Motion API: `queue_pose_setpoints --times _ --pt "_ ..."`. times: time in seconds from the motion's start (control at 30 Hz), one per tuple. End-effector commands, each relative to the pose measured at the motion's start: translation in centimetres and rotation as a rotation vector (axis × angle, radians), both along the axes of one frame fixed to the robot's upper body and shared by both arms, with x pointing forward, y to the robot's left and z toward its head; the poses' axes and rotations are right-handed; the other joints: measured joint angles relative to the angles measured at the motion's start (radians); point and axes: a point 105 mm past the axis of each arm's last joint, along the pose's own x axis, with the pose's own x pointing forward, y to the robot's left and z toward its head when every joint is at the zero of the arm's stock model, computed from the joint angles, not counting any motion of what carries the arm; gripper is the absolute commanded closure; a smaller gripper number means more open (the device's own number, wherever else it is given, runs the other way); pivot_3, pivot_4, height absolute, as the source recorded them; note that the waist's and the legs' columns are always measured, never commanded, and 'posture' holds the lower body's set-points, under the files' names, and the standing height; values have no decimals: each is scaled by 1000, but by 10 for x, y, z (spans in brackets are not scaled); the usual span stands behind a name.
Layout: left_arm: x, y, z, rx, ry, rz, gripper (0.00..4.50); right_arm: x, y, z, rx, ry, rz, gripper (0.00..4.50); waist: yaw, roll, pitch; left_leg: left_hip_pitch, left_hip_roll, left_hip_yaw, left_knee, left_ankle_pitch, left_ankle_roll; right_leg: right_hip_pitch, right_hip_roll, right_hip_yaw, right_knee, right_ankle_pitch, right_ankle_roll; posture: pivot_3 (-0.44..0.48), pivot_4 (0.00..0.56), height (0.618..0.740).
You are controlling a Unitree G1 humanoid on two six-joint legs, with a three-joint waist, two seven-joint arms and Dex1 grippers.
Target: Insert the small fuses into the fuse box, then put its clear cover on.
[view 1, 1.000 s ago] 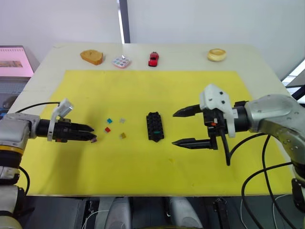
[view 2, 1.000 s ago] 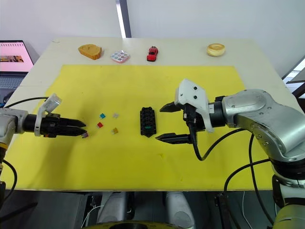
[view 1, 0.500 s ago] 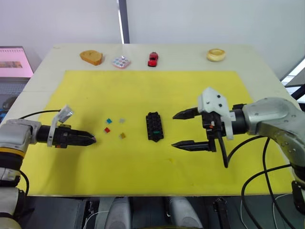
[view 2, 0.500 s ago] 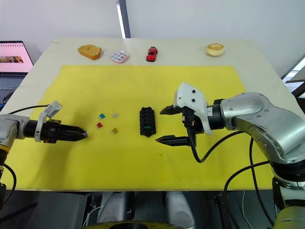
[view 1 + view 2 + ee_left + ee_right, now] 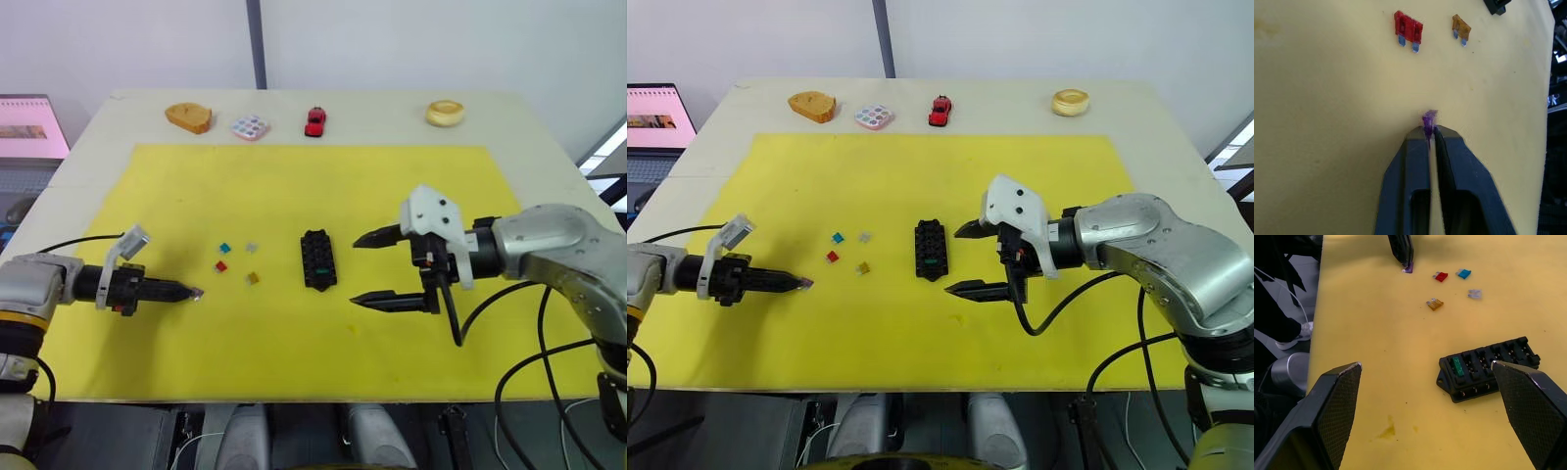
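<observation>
Your left gripper is pinching the tiny purple fuse by its edge; being light and slippery, it may twist. Your right gripper is hanging wide open beside the fuse box.

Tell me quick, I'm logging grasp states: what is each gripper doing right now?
Left gripper: shut on the purple fuse, over the yellow mat.
Right gripper: open, holding nothing, beside the fuse box.

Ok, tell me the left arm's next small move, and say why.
Probably carry the tiny purple blade fuse, pinched in the left tool, toward the black oblong fuse box: only a green fuse sits in its slots, and the open right tool waits beside it.
</observation>
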Motion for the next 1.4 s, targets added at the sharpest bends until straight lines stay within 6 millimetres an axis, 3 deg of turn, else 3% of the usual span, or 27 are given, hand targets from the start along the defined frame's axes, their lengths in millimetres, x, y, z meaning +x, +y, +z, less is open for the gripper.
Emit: queue_pose_setpoints --times 0.03,0.13,0.17,0.5,0.67,0.73,0.87,0.93,1.17,1.4 --pt "0 7 1 4 -6 33 4080 -2 3 8 9 -50 19 0 0 0 0 0 0 0 0 0 0 0 0 0 0 0 0 0 150 740" --pt "1 7 1 3 -7 35 4080 -2 4 8 10 -50 18 0 -1 0 0 0 0 0 0 0 0 0 0 0 0 0 0 0 150 740" --pt "1 7 1 3 -7 35 4303 -2 4 8 10 -50 18 0 -1 0 0 0 0 0 0 0 0 0 0 0 0 0 0 0 150 740" --pt "0 2 5 -5 -47 6 4303 0 4 8 9 -50 14 0 0 0 0 0 0 0 0 0 0 0 0 0 0 0 0 0 150 740" --pt "4 -9 24 -36 -125 -17 4303 -1 4 9 13 -46 13 0 1 0 0 0 0 0 0 0 0 0 0 0 0 0 0 0 150 740" --pt "6 -15 34 -52 -162 -31 4303 -1 4 9 14 -44 12 0 1 0 0 0 0 0 0 0 0 0 0 0 0 0 0 0 150 740" --pt "8 -46 75 -109 -311 -132 4303 0 4 16 46 -2 3 0 1 0 0 -1 0 0 0 0 0 0 0 0 0 0 0 0 150 740" --pt "6 -59 85 -129 -346 -173 4303 1 5 21 63 12 2 0 1 0 0 -1 0 0 1 0 0 0 0 0 0 0 0 0 150 740" --pt "-3 -92 108 -201 -428 -286 4303 1 11 35 115 48 11 0 0 0 0 -1 0 -1 1 0 0 0 0 0 0 0 0 0 150 740" --pt "-14 -122 125 -251 -508 -403 4303 1 18 49 163 209 12 0 -2 0 0 -1 0 -1 1 0 0 0 0 0 0 0 0 0 150 740"
